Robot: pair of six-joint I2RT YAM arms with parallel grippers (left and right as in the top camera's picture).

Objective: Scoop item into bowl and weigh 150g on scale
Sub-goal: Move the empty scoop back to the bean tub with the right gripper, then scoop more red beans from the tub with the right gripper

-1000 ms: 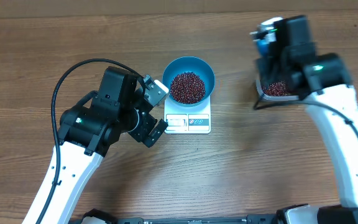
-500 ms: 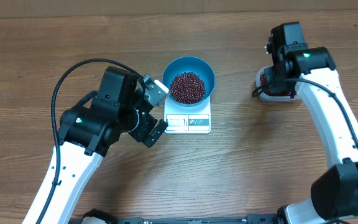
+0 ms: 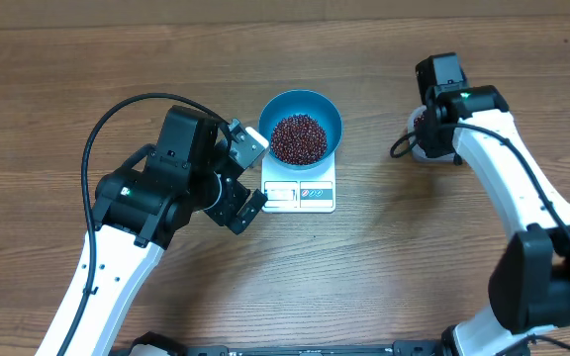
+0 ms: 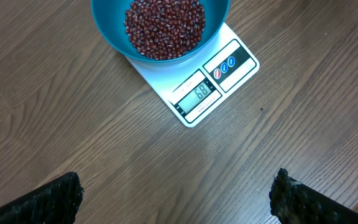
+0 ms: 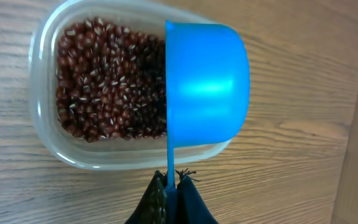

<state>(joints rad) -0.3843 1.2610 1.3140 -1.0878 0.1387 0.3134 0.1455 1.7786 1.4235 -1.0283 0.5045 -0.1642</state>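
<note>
Bowl: the blue bowl [image 3: 300, 100] stands on the back part of the scale [image 3: 300, 196] and holds a heap of dark red-brown beans [image 3: 298, 138]
Tub: a clear tub [image 5: 42, 144] stands on the wooden table [image 3: 384, 267], well apart from the scale on its right; more of the same kind lie in it, mostly in its left and middle part
Scoop: the blue scoop [image 5: 207, 87] hangs over the right part of the tub; only its outer side shows, so I cannot tell if something is inside
Right gripper [image 5: 171, 186]: closed tight on the thin handle of the scoop
Left gripper [image 3: 253, 176]: spread wide, holds nothing, just beside the left side of the scale
Writing: the display [image 4: 197, 93] seems to read 68; the label [image 4: 225, 65] next to it has small red and blue oval marks, its print is too small to read
Hidden: from above, the right arm [image 3: 503, 188] covers most of the tub
</note>
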